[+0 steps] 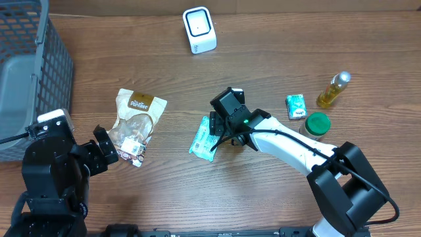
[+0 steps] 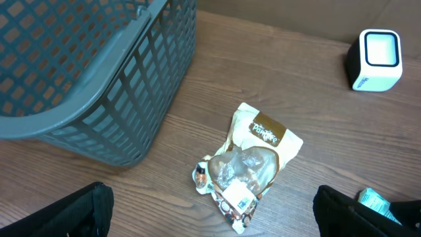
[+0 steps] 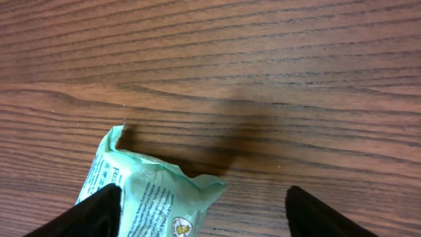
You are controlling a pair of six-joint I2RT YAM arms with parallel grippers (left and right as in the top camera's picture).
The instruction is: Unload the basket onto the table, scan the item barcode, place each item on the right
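A pale green packet (image 1: 200, 138) lies flat on the table at centre. My right gripper (image 1: 219, 130) hovers over its right end, open. In the right wrist view the packet (image 3: 145, 191) reaches in beside the left finger (image 3: 92, 214), and the right finger (image 3: 322, 214) stands over bare wood; the gripper (image 3: 204, 220) holds nothing. The white barcode scanner (image 1: 199, 29) stands at the back centre. My left gripper (image 1: 105, 148) is wide open high above the table, beside a clear snack bag (image 1: 135, 122), which lies on the table below it.
A grey mesh basket (image 1: 26, 72) fills the back left corner. To the right lie a small green box (image 1: 296, 106), a green round lid (image 1: 318, 123) and a yellow bottle (image 1: 333, 90). The snack bag (image 2: 253, 161) carries a white label.
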